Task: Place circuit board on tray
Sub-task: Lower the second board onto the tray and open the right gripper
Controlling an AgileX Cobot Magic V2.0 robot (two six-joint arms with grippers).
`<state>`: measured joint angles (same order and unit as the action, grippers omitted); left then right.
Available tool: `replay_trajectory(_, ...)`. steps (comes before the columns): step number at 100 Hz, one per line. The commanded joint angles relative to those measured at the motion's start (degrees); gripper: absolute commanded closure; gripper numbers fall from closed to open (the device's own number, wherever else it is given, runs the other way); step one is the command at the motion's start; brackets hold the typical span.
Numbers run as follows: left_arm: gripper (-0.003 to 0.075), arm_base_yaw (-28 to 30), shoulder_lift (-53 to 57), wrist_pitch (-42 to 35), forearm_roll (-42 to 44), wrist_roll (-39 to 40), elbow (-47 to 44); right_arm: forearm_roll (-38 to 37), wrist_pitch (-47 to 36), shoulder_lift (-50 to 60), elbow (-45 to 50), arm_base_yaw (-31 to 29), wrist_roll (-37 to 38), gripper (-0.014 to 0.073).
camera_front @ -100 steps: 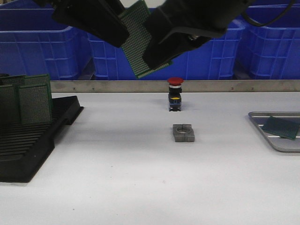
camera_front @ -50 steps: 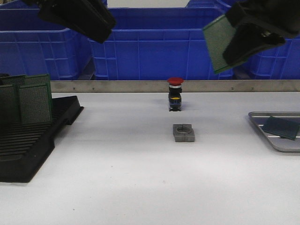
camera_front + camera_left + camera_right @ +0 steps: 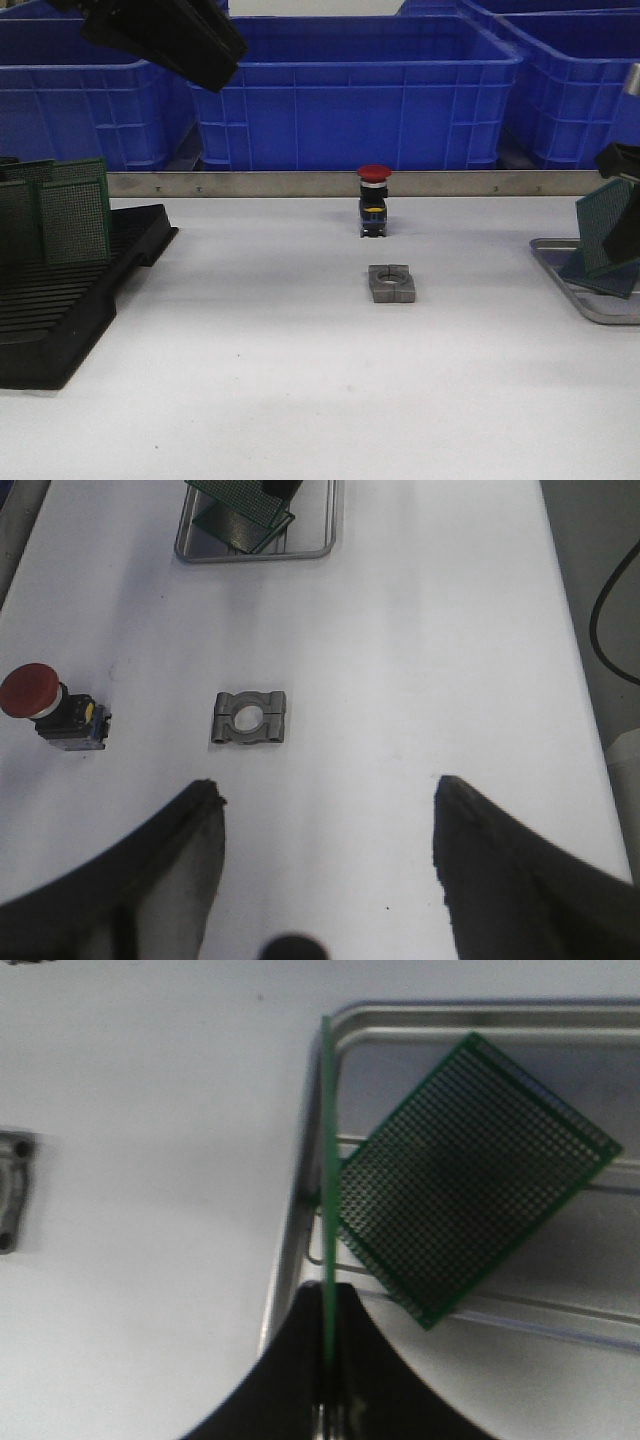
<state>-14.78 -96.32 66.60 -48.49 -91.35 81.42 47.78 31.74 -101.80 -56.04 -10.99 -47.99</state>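
1. Two tools are in view. The right tool (image 3: 325,1400) is clamped on a circuit board (image 3: 326,1190), held edge-on between its fingers; the left tool (image 3: 325,880) has its jaws spread wide and carries nothing.
2. Step in hand: lowering the held circuit board to the tray (image 3: 560,268). In the front view the board appears at the right edge of the frame, upright and tilted, over the tray's far-left part.
3. In the right wrist view the held board's edge meets the tray's left rim only at its tip; the rest is over the tray floor. A second board (image 3: 470,1175) already lies flat and skewed across the ribs.
4. Next move, as a judgement: shift the board inward clear of the rim, tip it toward flat, then release. Risk: it catches the rim or lands on the second board.
5. Arm pose: the left arm sits high at the upper left of the front view, its tool above the white surface (image 3: 300,380), well apart from the tray.
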Motion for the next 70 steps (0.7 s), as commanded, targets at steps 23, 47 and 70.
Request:
replay_trajectory(23, 0.029, 0.1, 2.9, -0.2, -3.9, 0.4, 1.7, 2.1, -0.4, 0.8, -1.4, -0.7, -0.1, 0.0459)
replay_trajectory(47, 0.029, 0.2, 2.9, 0.1, -3.9, 0.8, 1.7, 1.9, -0.4, 2.1, -1.4, -0.7, -0.1, 0.0101)
replay_trajectory(70, 0.0292, 1.7, 3.8, -0.8, -3.8, 2.6, 1.7, -0.8, 0.4, 8.8, -1.4, -0.7, -0.1, 0.013)
